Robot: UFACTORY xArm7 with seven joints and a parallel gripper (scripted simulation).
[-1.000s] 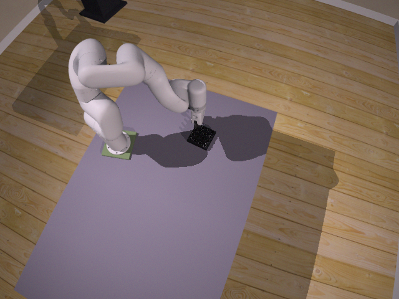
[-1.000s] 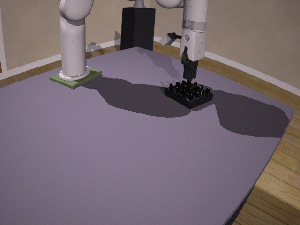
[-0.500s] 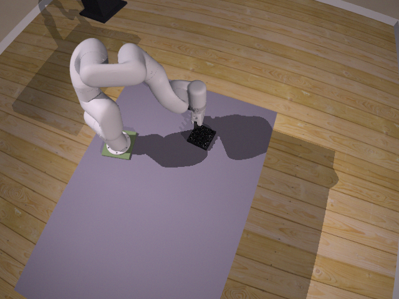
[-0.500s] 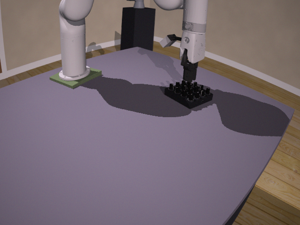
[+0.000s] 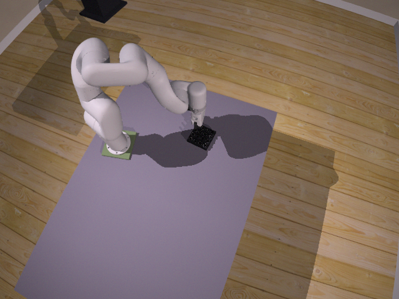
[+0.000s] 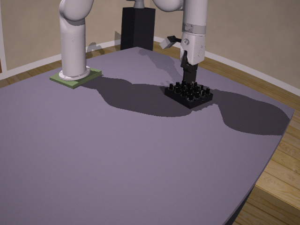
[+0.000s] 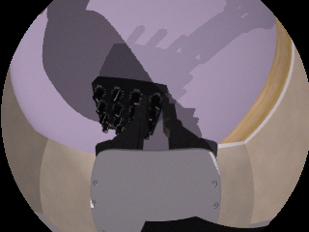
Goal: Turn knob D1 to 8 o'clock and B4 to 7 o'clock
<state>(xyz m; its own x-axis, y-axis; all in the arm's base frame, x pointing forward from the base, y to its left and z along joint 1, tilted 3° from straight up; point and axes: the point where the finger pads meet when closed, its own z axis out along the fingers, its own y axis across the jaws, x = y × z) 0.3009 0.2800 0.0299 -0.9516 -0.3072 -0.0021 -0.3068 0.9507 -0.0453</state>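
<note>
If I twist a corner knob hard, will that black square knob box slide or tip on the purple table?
The black square knob box is low and wide, so tipping seems unlikely. It looks small beside the gripper, so it is probably light. It may slide or spin on the smooth purple table, especially at an end stop.
</note>
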